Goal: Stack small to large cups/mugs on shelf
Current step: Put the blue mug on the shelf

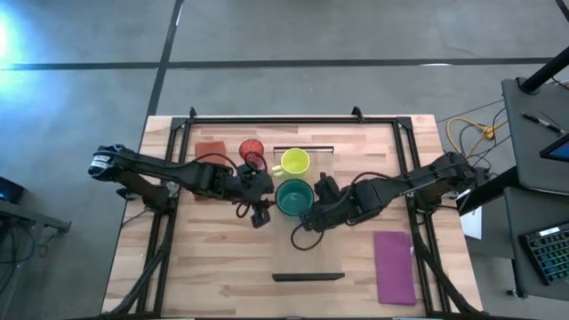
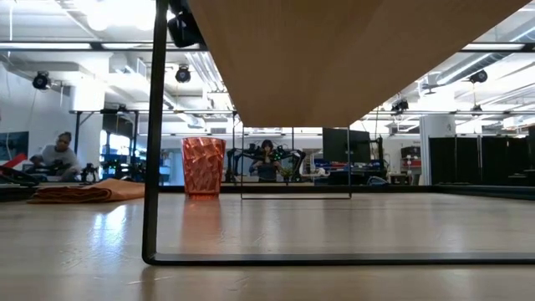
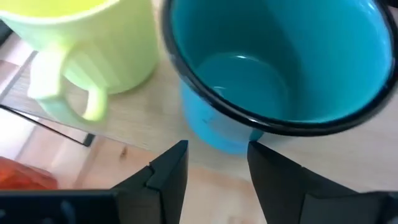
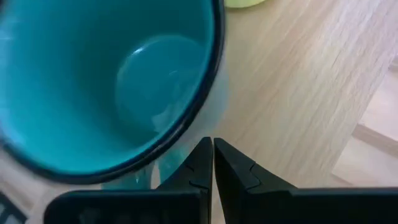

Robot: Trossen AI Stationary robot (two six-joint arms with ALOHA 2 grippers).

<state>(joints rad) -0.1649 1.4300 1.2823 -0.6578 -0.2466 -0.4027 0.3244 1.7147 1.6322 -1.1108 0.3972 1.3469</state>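
The teal mug [image 1: 293, 196] stands upright on the light-wood shelf [image 1: 311, 249], with the yellow-green mug [image 1: 294, 162] just behind it near the shelf's far end. The red tumbler [image 1: 252, 149] stands on the table left of the shelf and also shows in the low view [image 2: 203, 167]. My left gripper [image 1: 264, 212] is open and empty at the teal mug's near-left side; its fingers [image 3: 168, 174] point at the mug's base [image 3: 217, 134]. My right gripper [image 1: 311, 216] is shut at the mug's near-right side. The teal mug's handle is hidden. My right gripper [image 4: 212, 158] has its shut fingertips right beside the teal mug's outer wall [image 4: 165, 168], coming down at a slant from the table's right. Nothing shows between the fingers. I cannot tell whether they touch the wall.
A brown-red flat rectangle [image 1: 211, 149] lies left of the red tumbler. A purple flat rectangle [image 1: 394, 267] lies at the near right. The shelf's underside [image 2: 351, 58] and a thin black leg [image 2: 152, 134] fill the low view. People sit in the room behind [image 2: 58, 155].
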